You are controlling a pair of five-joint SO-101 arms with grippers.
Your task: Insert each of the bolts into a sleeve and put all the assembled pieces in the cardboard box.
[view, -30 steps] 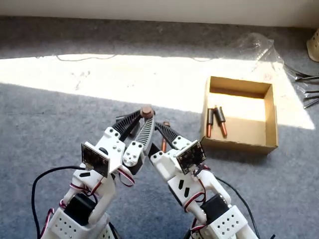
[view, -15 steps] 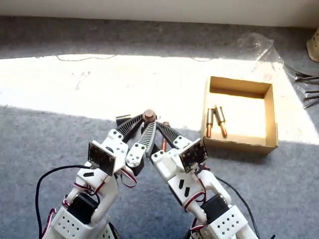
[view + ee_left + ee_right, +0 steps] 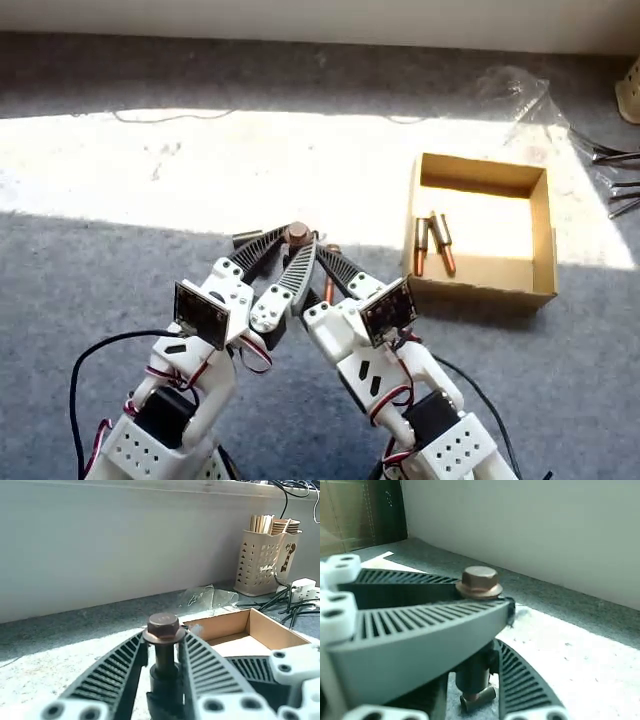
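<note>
A copper-headed bolt stands upright between the fingers of my left gripper, which is opening around it. In the left wrist view the bolt head sits above a dark sleeve around its shank. My right gripper meets it from the right side, shut on the sleeve lower down, with the bolt tip showing beneath. The cardboard box lies to the right and holds two assembled pieces.
A clear plastic bag and dark cables lie beyond the box at the right edge. A beige perforated holder with sticks stands by the wall. Grey carpet with a sunlit band stretches to the left.
My left gripper has moved a little lower and is opening to leave the bolt to the right gripper. The right arm has barely moved.
</note>
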